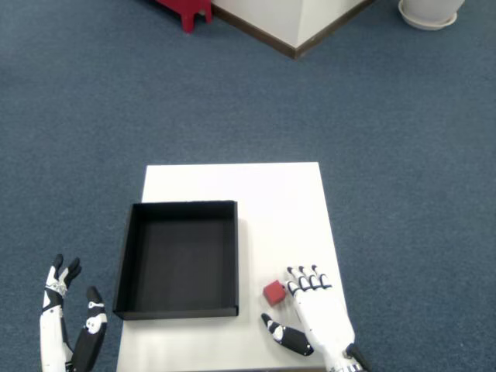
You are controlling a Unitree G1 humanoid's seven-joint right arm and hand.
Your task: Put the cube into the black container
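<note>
The step in hand is the grasp itself: the white right robot hand [314, 314] lies low over the white rectangular tabletop [271, 194] near its front right corner, palm down, with the small red cube [274, 292] just beside its fingertips [297, 287]. The black thumb is stretched out toward the front edge, well clear of the cube, and the fingers are extended side by side, so the robot hand is open and holds nothing. Whether the nearest fingertip actually touches the cube cannot be told from this view.

The cube sits on the tabletop, outside and just right of the shallow square black container [128, 263], close to that container's front right corner. The container stands toward the left edge and looks empty.

The next move, as I judge it, calls for bringing thumb and fingers to opposite faces of the cube and closing on it, then lifting it over the container's right wall and releasing inside.
</note>
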